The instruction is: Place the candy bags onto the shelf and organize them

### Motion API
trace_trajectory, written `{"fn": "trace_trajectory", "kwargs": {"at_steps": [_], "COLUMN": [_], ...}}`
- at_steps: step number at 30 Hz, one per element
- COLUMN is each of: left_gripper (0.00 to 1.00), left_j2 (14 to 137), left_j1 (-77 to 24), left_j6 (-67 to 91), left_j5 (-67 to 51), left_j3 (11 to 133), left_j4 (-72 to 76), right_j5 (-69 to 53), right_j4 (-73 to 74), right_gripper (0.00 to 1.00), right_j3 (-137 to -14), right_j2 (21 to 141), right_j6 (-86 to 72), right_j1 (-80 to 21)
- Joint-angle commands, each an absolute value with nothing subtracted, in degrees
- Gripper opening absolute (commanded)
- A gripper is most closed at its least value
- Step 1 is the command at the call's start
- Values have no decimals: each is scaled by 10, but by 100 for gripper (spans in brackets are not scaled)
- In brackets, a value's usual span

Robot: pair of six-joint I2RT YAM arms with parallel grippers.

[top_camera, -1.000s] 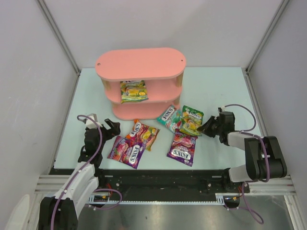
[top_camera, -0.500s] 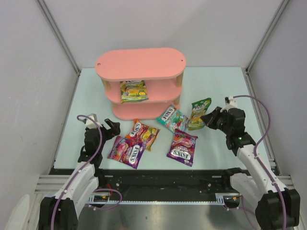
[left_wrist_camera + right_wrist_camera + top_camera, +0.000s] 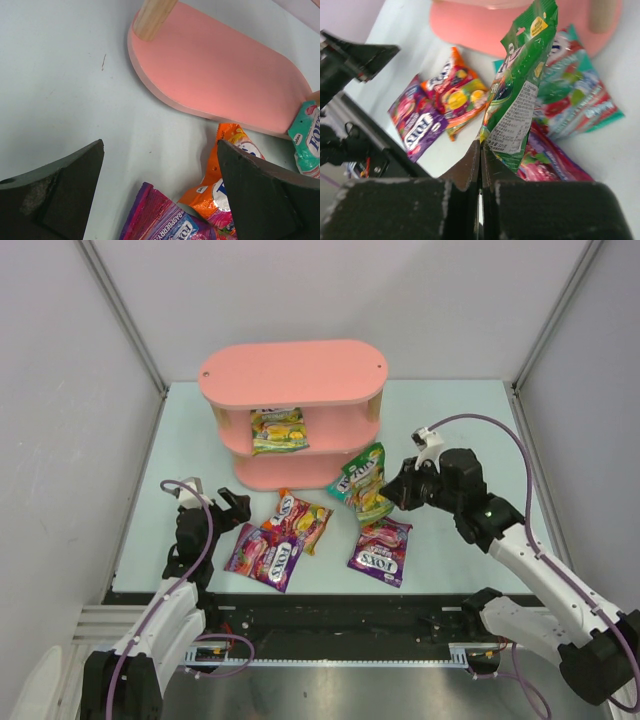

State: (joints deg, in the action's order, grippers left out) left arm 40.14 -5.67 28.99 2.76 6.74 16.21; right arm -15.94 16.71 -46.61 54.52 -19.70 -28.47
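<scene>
Lifted toward the shelf (image 3: 292, 375), a yellow-green bag (image 3: 520, 90) hangs pinched in right fingers (image 3: 463, 172) above FOX'S-labelled bags (image 3: 380, 550); left fingers (image 3: 65, 195) gape empty.

Pink shelf (image 3: 292, 371) at twelve o'clock, a yellow-green bag (image 3: 277, 430) on its middle tier. At three o'clock the right gripper (image 3: 392, 492) pinches a green bag (image 3: 372, 490); at eight, the left gripper (image 3: 232, 508) stands open.
</scene>
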Motion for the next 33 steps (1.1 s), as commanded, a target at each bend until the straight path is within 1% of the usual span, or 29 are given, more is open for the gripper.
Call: {"fn": "trace_trajectory", "kwargs": {"at_steps": [1, 4, 11, 15, 25, 33], "left_gripper": [100, 100, 100, 100, 100, 100], "left_j2": [402, 403, 405, 406, 410, 408], "left_j1": [-52, -53, -53, -52, -52, -52], "left_j6": [296, 296, 296, 296, 297, 297], "left_j5": [25, 24, 24, 25, 25, 25], "left_j3": [76, 76, 76, 76, 77, 77], "left_j4": [179, 179, 179, 180, 180, 179], "right_j5": [-211, -235, -288, -296, -291, -300], "right_j4": [149, 115, 19, -34, -162, -217], "right_gripper": [0, 0, 0, 0, 0, 0], "right_j3": [-526, -533, -576, -591, -600, -639], "right_j2": [537, 538, 588, 613, 694, 773], "right_j6": [-175, -192, -229, -254, -326, -364], "right_j1": [-313, -313, -308, -301, -247, -234]}}
